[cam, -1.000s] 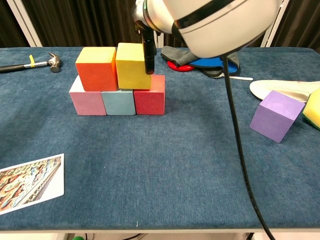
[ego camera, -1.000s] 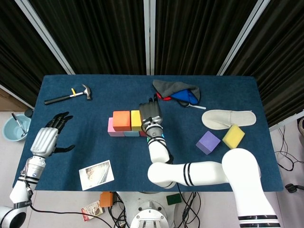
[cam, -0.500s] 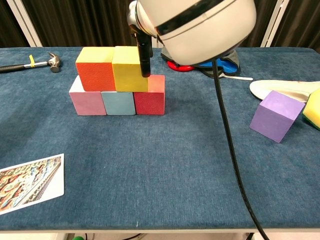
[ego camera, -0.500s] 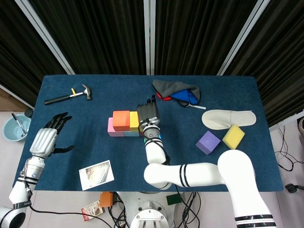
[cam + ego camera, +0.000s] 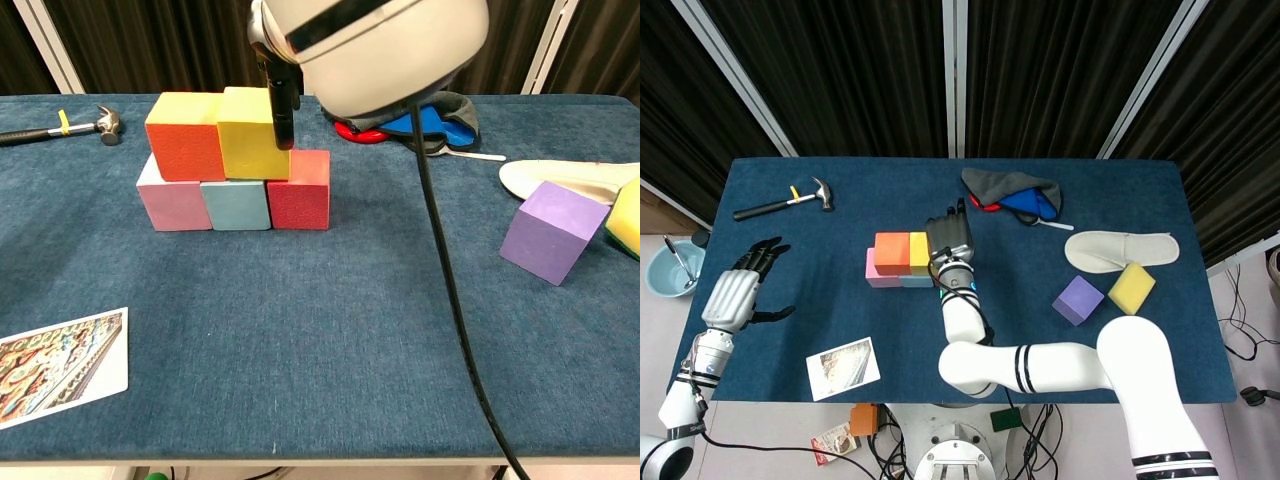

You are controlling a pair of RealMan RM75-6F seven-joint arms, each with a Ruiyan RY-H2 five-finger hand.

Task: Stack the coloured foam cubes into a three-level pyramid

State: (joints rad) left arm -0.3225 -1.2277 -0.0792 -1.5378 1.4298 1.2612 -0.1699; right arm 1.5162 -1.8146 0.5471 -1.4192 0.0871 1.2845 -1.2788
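Observation:
Pink (image 5: 170, 204), light blue (image 5: 236, 206) and red (image 5: 300, 192) cubes form a row on the blue table. On top of them sit an orange cube (image 5: 185, 138) and a yellow cube (image 5: 248, 135), side by side and touching. My right hand (image 5: 950, 237) stands just right of the yellow cube (image 5: 919, 247), its fingers (image 5: 282, 100) straight and flat against that cube's right face. A purple cube (image 5: 1078, 299) and another yellow cube (image 5: 1131, 287) lie far right. My left hand (image 5: 740, 285) hovers open at the table's left edge.
A hammer (image 5: 785, 201) lies at the back left and a picture card (image 5: 843, 367) at the front left. A pile of cloth (image 5: 1015, 193) sits behind the stack. A white slipper (image 5: 1120, 247) lies beside the loose cubes.
My right hand has moved left, sliding the yellow cube along the bottom row against the orange cube, which shifted slightly left too. The left hand has not moved.

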